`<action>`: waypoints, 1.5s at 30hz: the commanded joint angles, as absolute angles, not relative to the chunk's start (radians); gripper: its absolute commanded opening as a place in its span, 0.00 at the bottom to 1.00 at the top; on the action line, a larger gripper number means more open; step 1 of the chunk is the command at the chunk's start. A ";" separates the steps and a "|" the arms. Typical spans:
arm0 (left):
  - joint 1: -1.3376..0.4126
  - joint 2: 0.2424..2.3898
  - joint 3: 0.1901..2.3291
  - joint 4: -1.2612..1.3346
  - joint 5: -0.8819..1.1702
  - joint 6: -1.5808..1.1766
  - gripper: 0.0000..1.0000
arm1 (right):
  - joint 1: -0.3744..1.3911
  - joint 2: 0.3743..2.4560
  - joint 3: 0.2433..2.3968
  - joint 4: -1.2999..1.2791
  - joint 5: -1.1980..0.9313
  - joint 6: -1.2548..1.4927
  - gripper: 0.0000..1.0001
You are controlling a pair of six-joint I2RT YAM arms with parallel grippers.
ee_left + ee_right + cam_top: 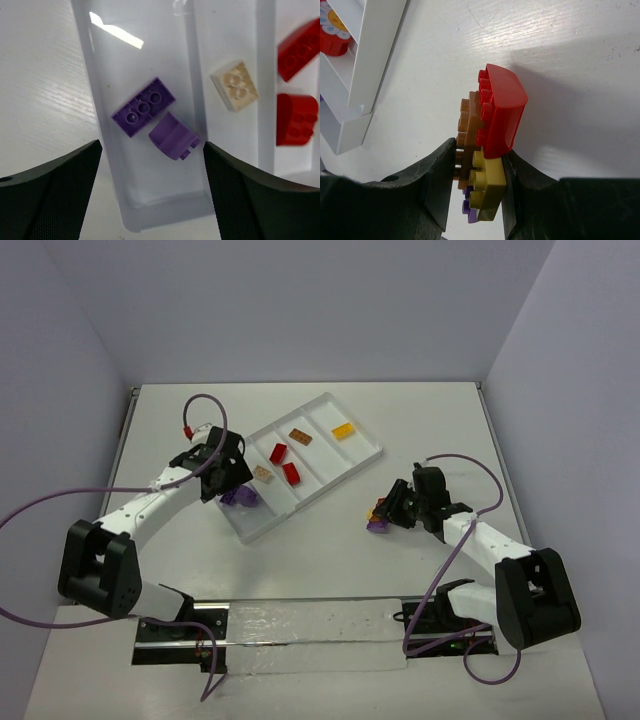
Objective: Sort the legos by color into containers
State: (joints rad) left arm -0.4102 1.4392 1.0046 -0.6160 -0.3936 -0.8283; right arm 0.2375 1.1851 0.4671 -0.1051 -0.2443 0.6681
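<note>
The white tray (365, 455) lies at mid-table with five compartments. In it are a yellow lego (343, 431), a brown-orange one (300, 437), two red ones (291, 473) and a tan one (264, 473). My left gripper (151, 146) is open and empty above the tray's leftmost compartment (150, 190), where two purple legos (143, 106) lie. The tan lego (235, 85) and the red legos (296, 119) show to its right. My right gripper (480, 152) is shut on a stuck-together clump: red (502, 110), brown-orange (467, 122), yellow (487, 187) and purple (467, 207) legos. It stands right of the tray (385, 515).
A clear strip (310, 635) lies along the table's near edge between the arm bases. The tray's corner (365, 75) shows at the upper left of the right wrist view. Grey walls enclose the table on three sides.
</note>
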 commanded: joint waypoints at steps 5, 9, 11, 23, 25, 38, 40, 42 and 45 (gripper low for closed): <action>-0.651 1.308 1.128 -0.488 -0.298 -0.672 0.89 | 0.240 1.166 0.487 -0.093 -0.255 0.665 0.03; -0.760 1.379 1.180 -0.476 -0.250 -0.671 0.88 | 0.241 1.190 0.489 -0.099 -0.240 0.660 0.08; -0.811 1.409 1.196 -0.463 -0.244 -0.680 0.88 | 0.240 1.190 0.481 -0.091 -0.247 0.664 0.14; -0.838 1.487 1.227 -0.466 -0.212 -0.673 0.88 | 0.241 1.156 0.486 -0.147 -0.239 0.620 0.74; -0.838 1.491 1.231 -0.470 -0.208 -0.670 0.88 | 0.241 1.153 0.488 -0.159 -0.233 0.612 0.79; -0.844 1.528 1.315 -0.530 -0.279 -0.661 0.89 | 0.243 1.019 0.434 -0.226 -0.175 0.609 1.00; -0.845 1.537 1.327 -0.544 -0.290 -0.661 0.90 | 0.250 1.008 0.419 -0.207 -0.199 0.625 1.00; -0.845 1.542 1.331 -0.549 -0.288 -0.660 0.90 | 0.265 0.999 0.399 -0.183 -0.209 0.645 1.00; -0.845 1.535 1.324 -0.535 -0.275 -0.664 0.90 | 0.304 1.014 0.381 -0.148 -0.214 0.673 1.00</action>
State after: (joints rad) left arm -0.8383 1.5363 1.2827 -0.5340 -0.2622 -0.6712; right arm 0.2625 1.0203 0.4002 -0.2104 -0.1965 0.6374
